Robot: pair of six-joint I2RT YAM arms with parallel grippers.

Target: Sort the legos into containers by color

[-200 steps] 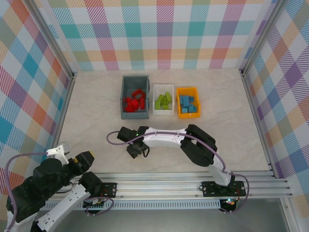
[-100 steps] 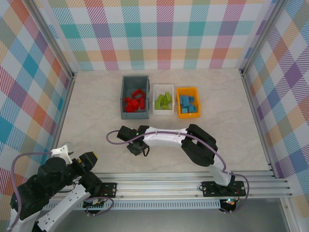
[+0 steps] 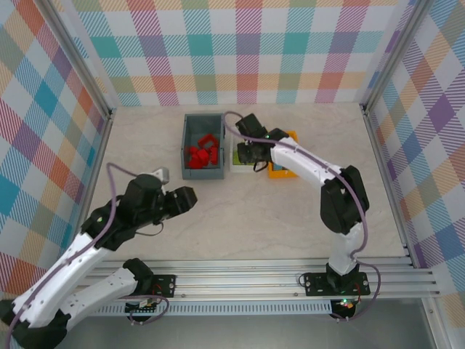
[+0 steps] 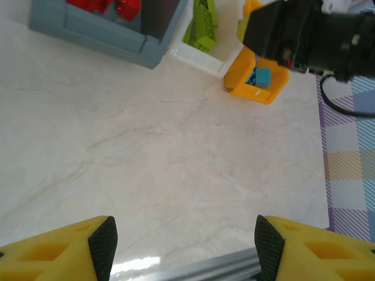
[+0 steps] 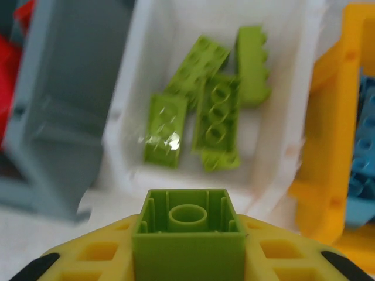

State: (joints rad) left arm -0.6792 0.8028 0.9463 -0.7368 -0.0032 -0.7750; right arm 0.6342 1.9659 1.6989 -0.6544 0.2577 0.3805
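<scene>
Since the earlier frame, the right gripper (image 3: 248,155) is seen to have been carried from the middle left of the table (image 3: 254,218) up to the row of containers at the upper centre of the top view, and the left arm, formerly folded in the lower left corner, is now stretched out toward the middle.

In the right wrist view, a lime green brick (image 5: 187,240) is gripped between the yellow fingers (image 5: 88,257) at the bottom centre of the frame, its hollow underside turned toward the camera. It is held above the near edge of the white bin (image 5: 170,52), in which four loose green bricks (image 5: 217,123) are lying. The grey-blue bin (image 3: 185,145) is placed just left of the white one and is filled with red bricks (image 3: 202,154). The orange-yellow bin (image 5: 319,146) is set just right of it, and blue bricks (image 5: 360,158) are seen inside.

The left gripper (image 3: 183,199) is found left of centre in the top view, just in front of the grey-blue bin. In the left wrist view its jaws are spread wide at the bottom corners, and nothing but bare tabletop is seen between them. No loose brick is seen on the table in the top view.
</scene>
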